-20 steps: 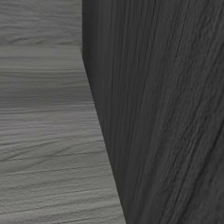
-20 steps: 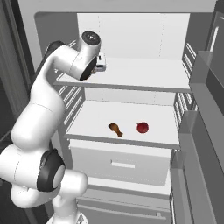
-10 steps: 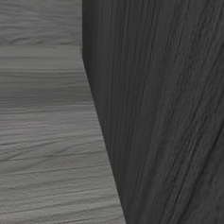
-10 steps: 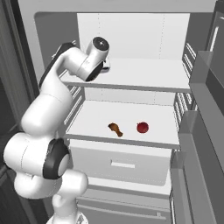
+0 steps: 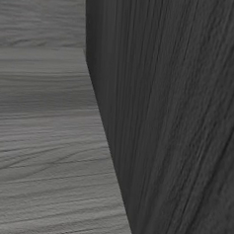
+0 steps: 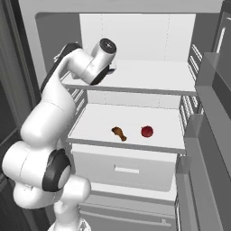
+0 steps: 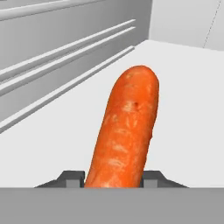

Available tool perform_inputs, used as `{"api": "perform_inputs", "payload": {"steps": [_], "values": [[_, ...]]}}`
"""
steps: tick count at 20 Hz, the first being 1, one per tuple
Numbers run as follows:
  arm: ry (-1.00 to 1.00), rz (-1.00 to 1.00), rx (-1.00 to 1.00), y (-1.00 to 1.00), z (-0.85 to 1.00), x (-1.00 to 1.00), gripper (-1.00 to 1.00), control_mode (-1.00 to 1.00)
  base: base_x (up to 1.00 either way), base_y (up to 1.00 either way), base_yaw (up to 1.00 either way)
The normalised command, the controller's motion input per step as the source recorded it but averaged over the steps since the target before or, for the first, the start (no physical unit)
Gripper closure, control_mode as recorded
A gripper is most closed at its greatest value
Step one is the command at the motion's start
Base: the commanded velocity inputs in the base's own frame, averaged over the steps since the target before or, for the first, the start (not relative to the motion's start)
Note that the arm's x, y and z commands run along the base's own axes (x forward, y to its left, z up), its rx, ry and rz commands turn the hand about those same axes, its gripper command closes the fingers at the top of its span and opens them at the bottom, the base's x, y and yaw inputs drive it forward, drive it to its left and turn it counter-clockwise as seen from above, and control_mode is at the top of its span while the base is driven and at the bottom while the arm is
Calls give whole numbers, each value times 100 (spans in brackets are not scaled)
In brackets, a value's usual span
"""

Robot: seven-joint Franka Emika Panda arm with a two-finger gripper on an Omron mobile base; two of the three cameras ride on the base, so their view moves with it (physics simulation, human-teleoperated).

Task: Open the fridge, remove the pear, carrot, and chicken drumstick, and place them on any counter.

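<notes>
Gripper reaching onto the upper white shelf at the left of the open fridge, jaws closed against the near end of the carrot, fingertips flanking it on either side. Carrot lying on that shelf, pointing away from the hand. Lower down, on the middle shelf: chicken drumstick, then pear just beside it to the right, apart.

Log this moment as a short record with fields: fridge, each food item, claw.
fridge: open, door swung to the right, white shelves showing
carrot: on the upper shelf, its near end between the claw's fingertips
chicken drumstick: lying on the middle shelf
pear: same shelf, right of the drumstick, apart from it
claw: closed on the carrot
</notes>
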Motion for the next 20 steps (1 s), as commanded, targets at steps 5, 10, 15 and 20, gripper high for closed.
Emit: {"api": "perform_inputs", "payload": {"steps": [5, 10, 15, 20], "values": [[-18, -20, 0, -19, 35, -89, 100, -100, 0, 0, 0], [-7, -20, 0, -51, 50, -100, 100, -100, 0, 0, 0], [2, -17, 0, -49, 3, -100, 100, -100, 0, 0, 0], [8, -12, 0, -22, -28, -100, 100, -100, 0, 0, 0]]}}
